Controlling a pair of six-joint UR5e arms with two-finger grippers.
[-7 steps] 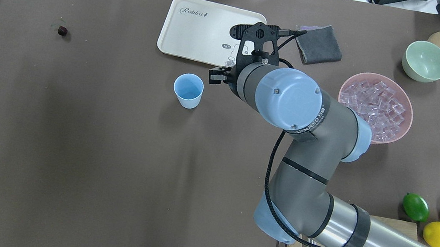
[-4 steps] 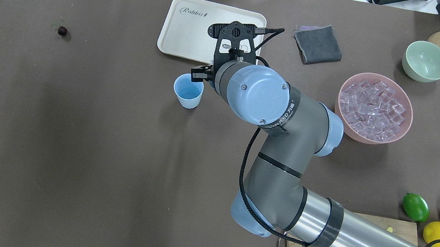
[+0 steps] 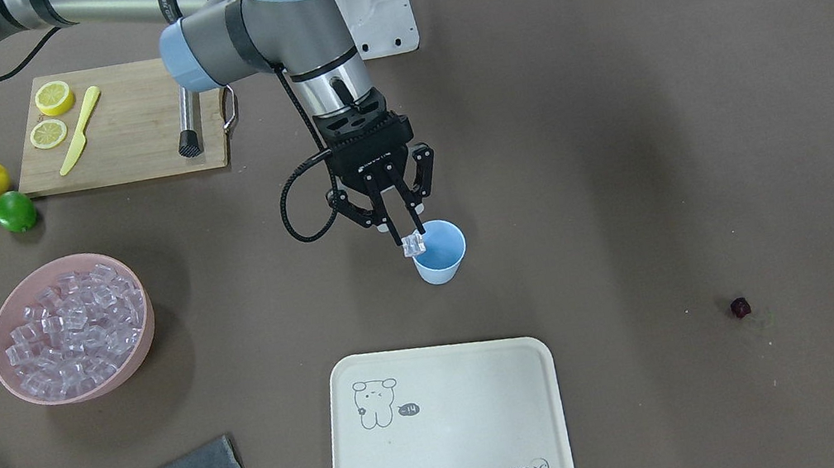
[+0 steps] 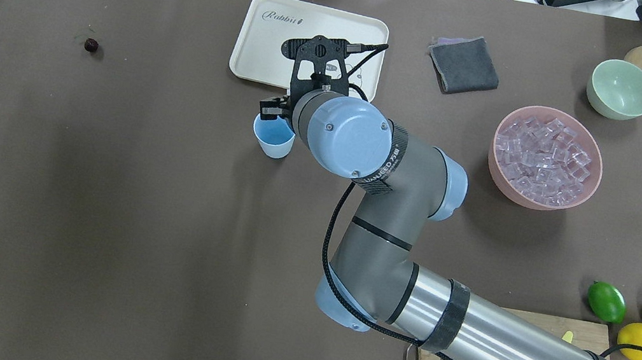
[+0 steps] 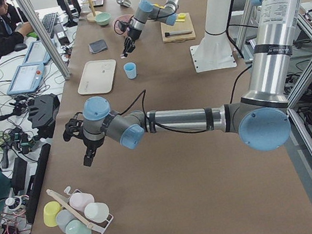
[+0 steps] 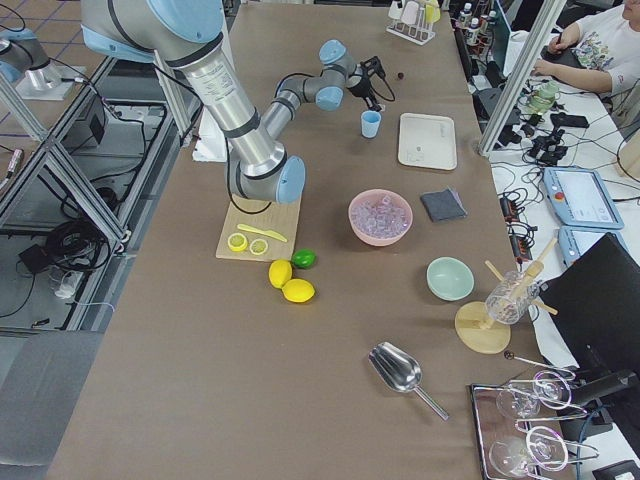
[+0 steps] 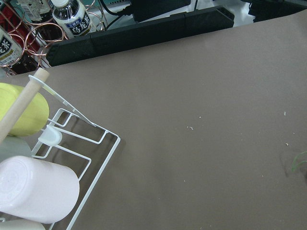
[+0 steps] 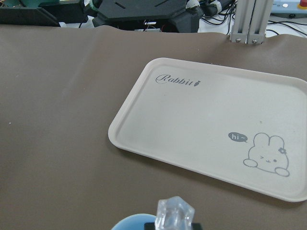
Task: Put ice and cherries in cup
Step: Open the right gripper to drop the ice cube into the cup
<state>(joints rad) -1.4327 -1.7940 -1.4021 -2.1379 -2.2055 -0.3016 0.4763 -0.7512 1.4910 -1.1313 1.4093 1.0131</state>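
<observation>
The light-blue cup (image 3: 441,253) stands upright mid-table, also in the overhead view (image 4: 273,138). My right gripper (image 3: 409,237) is shut on one clear ice cube (image 3: 414,246) and holds it just above the cup's rim on the pink-bowl side. The right wrist view shows the cube (image 8: 175,213) over the cup's rim (image 8: 134,222). More ice fills the pink bowl (image 4: 592,184). The cherry (image 4: 91,45) lies alone far off on the table. My left gripper (image 5: 89,158) hangs over the table's far end; I cannot tell if it is open or shut.
A cream tray (image 4: 279,38) lies just beyond the cup. A grey cloth (image 4: 465,65), a pale green bowl (image 4: 622,89), a lime (image 4: 606,302), lemons (image 4: 639,335) and a cutting board (image 3: 124,130) are on the right arm's side. A cup rack (image 7: 72,143) sits below the left wrist.
My right arm has moved a little closer to the cup, carrying the ice cube, and the gripper now hangs over the cup's rim.
</observation>
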